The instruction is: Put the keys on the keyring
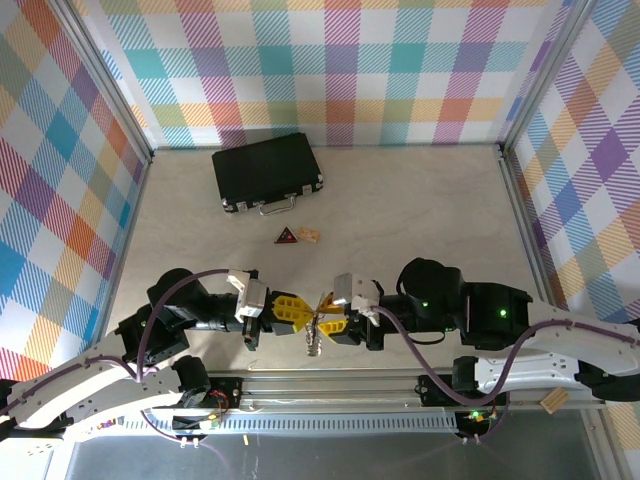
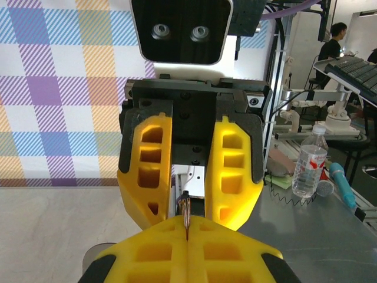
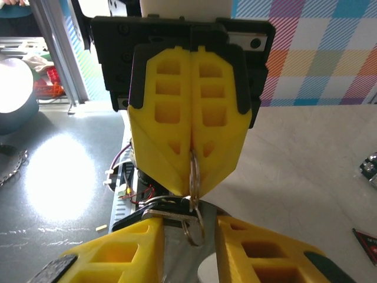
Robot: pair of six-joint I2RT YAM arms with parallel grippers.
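The left gripper (image 3: 191, 147) and the right gripper (image 2: 192, 194) face each other tip to tip above the near edge of the table (image 1: 420, 220), midway between the two arm bases. Left gripper: jaws fully together, clamped on the keyring (image 3: 195, 183). The loop stands edge-on between the yellow fingers (image 3: 168, 118) and projects past their tips toward the right gripper. In the left wrist view it appears as a thin dark line at the seam of the closed fingers. A short bead chain (image 1: 313, 347) hangs from the ring toward the table edge. Right gripper: jaws apart, with a clear gap between the two fingers. The end of the ring sits at the mouth of this gap. The key (image 3: 165, 207), with its dark head, hangs from the ring. The key is already threaded on the ring. Further back on the table lies a black case (image 1: 267, 172). A red triangle (image 1: 287, 236) and a tan chip (image 1: 310, 234) lie side by side between the case and the grippers, well apart from the ring.
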